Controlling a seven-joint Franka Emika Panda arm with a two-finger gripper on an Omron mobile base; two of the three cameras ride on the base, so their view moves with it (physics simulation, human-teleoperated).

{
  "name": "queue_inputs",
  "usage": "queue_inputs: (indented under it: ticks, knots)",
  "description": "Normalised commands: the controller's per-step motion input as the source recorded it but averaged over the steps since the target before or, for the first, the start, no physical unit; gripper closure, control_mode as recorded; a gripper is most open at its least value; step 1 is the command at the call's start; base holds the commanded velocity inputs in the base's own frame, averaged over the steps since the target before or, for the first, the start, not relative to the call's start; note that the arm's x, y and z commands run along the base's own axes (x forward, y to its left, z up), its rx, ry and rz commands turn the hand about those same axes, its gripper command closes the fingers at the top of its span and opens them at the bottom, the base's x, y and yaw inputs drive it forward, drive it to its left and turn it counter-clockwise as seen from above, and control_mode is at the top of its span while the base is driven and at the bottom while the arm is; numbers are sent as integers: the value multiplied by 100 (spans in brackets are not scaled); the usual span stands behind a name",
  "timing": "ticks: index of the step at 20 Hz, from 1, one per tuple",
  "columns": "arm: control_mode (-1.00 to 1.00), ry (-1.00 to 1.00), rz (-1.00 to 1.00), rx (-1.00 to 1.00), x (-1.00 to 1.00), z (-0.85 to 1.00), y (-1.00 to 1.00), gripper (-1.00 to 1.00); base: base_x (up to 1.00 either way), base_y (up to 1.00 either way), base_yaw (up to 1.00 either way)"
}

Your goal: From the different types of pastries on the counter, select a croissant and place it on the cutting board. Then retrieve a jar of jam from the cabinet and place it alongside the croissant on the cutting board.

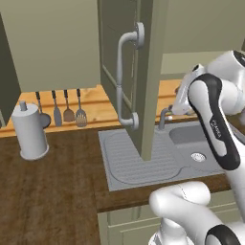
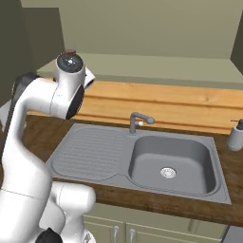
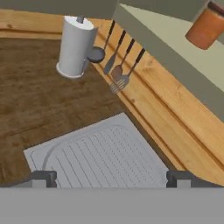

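Arm rises from the base, elbow bent high, forearm reaching up toward the open cabinet above the sink. Gripper fingers spread wide, holding nothing, tips at the bottom corners of the hand view over the drainboard. Jam jar sits on the cabinet shelf, upper right in the hand view, well apart from the fingers. Paper towel holder stands on the counter beside hanging utensils. Faucet behind the basin.
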Motion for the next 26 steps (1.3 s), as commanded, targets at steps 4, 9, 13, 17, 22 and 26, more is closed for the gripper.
queue_inputs:
  ticks: [4, 9, 13, 17, 22, 26]
  knots:
    - [-100, 0, 0, 30, 0, 49, 0, -100, 0, 0, 0]
    - [-100, 0, 0, 28, 8, 13, -3, -100, 0, 0, 0]
    - [-100, 0, 0, 17, 43, 24, 25, -100, 0, 0, 0]
    - [-100, -2, -7, 3, 21, 45, 38, -100, 0, 0, 0]
    - [-100, 0, -22, 0, 10, 49, 42, -100, 0, 0, 0]
    - [-100, 4, -22, -2, 16, 8, 10, -100, 0, 0, 0]
